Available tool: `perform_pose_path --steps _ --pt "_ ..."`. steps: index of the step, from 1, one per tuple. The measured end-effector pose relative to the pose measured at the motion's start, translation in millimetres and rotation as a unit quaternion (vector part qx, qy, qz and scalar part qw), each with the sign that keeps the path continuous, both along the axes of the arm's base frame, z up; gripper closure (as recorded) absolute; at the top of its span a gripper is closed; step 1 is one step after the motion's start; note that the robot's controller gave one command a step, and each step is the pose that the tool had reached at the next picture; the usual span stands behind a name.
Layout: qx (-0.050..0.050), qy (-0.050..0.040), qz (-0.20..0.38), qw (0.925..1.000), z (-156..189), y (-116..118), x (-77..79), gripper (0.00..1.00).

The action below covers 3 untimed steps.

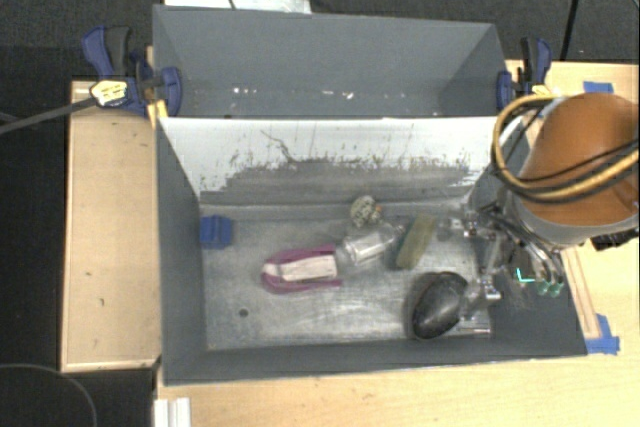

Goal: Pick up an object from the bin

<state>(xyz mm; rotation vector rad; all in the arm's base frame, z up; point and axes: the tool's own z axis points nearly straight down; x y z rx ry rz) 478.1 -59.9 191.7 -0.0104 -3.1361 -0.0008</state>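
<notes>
Camera view: hand low at right end of grey bin, just beside dark oval object; degree of opening indeterminable.

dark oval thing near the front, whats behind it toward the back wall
An olive bar and a clear bottle lie behind the dark oval thing, apart from it. The gripper at its right edge covers the bin floor there, so anything under it is hidden.
</notes>
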Motion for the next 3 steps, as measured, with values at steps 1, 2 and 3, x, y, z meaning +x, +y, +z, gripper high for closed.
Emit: perform_pose_path --steps 1,2,3 --pt "0.000 -0.0024 0.007 1.0000 -123.1 -14.1 14.0 0.00" --pt "0.000 -0.0005 0.010 0.9999 -120.7 -13.6 13.2 1.00" --pt "-0.001 -0.0077 -0.002 1.0000 30.8 -26.4 25.9 1.00"
